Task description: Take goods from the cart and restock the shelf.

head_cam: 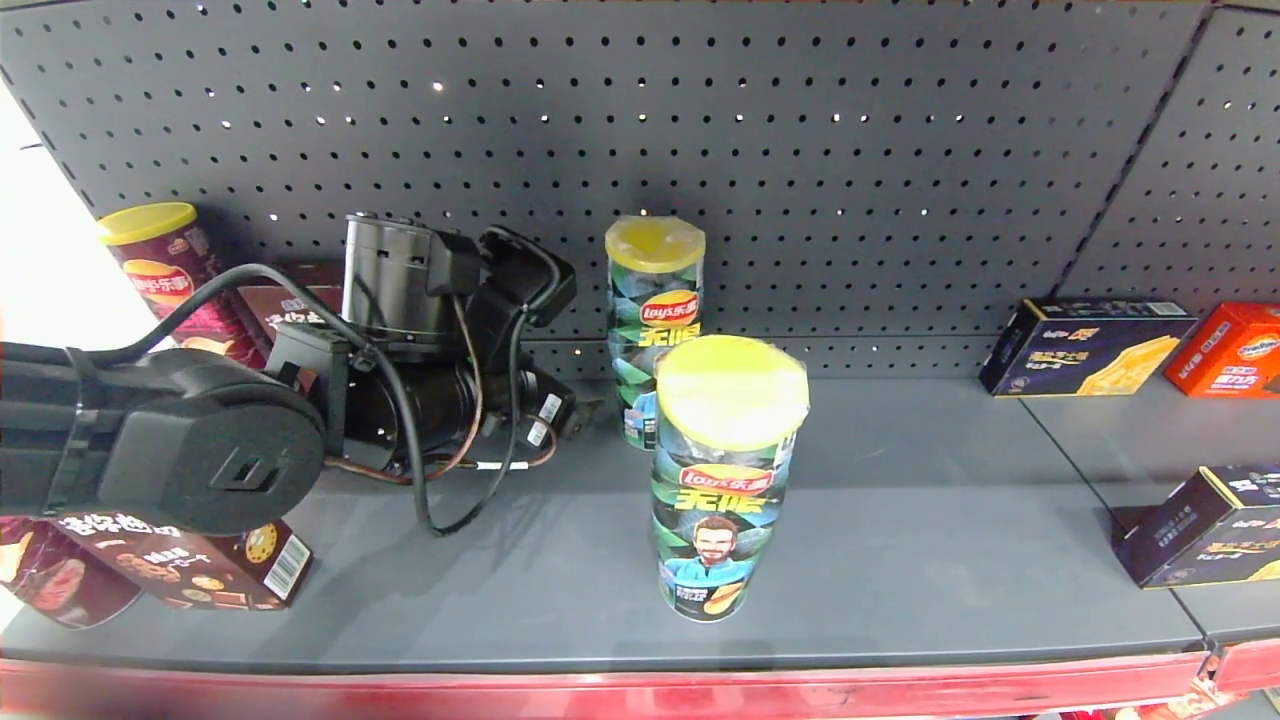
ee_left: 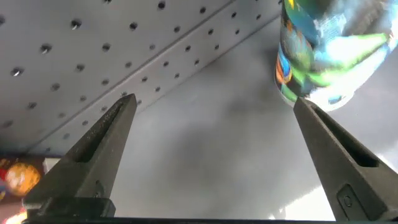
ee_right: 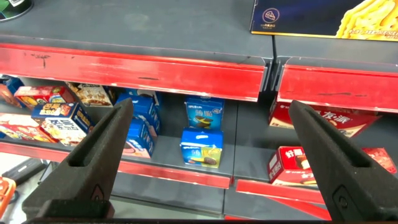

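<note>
Chip cans, two, green-patterned with yellow lids, both upright on the grey shelf (head_cam: 950, 520).

- Front chip can (head_cam: 730, 480): near the shelf's red front edge strip (head_cam: 600, 692), roughly mid-shelf, free of both hands.
- Rear chip can (head_cam: 653, 320): directly behind the front one, slightly to the robot's left, close to the pegboard back wall (head_cam: 760, 120). Small gap between the two cans.
- Left arm (head_cam: 420, 340): lies low over the shelf from the left, wrist pointing toward the base of the rear can.
- Left hand (ee_left: 212, 102): fingers spread wide, nothing between them, bare shelf beneath. A can (ee_left: 323, 50), apparently the rear one, stands just beside one fingertip. Contact cannot be told.
- Right hand (ee_right: 211, 106): fingers likewise wide apart and holding nothing. It faces lower shelves with red edge strips (ee_right: 137, 65), where blue boxes (ee_right: 202, 134) and red boxes (ee_right: 298, 168) are stocked.

Other stock on the top shelf:
- Brown cookie box (head_cam: 190, 570), lying at the front left, partly under the arm.
- Maroon can with yellow lid (head_cam: 150, 265), far left, back.
- Dark box (head_cam: 1195, 525), front right.
- Dark box (head_cam: 1085, 345) and orange box (head_cam: 1230, 350), side by side at the back right, well apart from the cans.
</note>
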You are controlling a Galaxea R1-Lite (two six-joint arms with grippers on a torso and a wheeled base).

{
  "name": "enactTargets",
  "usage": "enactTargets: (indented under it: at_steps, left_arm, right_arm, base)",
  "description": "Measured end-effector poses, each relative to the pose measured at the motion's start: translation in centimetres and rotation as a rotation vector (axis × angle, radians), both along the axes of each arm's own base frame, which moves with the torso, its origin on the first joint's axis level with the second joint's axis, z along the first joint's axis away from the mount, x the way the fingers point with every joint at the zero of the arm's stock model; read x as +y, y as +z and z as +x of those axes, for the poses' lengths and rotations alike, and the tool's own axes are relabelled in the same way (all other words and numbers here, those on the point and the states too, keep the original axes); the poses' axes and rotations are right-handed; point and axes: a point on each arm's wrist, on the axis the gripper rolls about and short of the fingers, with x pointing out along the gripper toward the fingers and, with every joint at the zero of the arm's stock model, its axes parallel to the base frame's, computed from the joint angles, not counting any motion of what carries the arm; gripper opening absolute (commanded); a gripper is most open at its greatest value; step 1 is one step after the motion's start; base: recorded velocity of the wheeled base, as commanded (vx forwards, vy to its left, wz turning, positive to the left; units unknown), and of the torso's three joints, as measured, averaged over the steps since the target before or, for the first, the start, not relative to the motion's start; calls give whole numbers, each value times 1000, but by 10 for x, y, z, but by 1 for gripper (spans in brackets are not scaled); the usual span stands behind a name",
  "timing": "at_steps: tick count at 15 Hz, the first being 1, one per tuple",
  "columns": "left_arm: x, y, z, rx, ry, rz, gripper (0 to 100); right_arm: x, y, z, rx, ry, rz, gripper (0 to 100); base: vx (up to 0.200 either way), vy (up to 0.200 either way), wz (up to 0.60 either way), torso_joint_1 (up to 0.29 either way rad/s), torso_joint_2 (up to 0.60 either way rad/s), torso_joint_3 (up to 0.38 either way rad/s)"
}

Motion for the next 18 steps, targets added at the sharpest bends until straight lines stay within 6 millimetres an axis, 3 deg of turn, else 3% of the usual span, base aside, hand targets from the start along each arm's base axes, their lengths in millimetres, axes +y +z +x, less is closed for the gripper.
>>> enactTargets:
  at_steps: [6,18]
  left_arm:
    - [-1,8,-22,-15,-44,-19,100]
    - [-14,4,-7,-16,-50,-26,100]
  right_arm:
    - [0,0,0,0,0,0,100]
    - [0,0,0,0,-1,0,100]
  base:
    - [0,0,0,0,0,0]
    - [0,0,0,0,0,0]
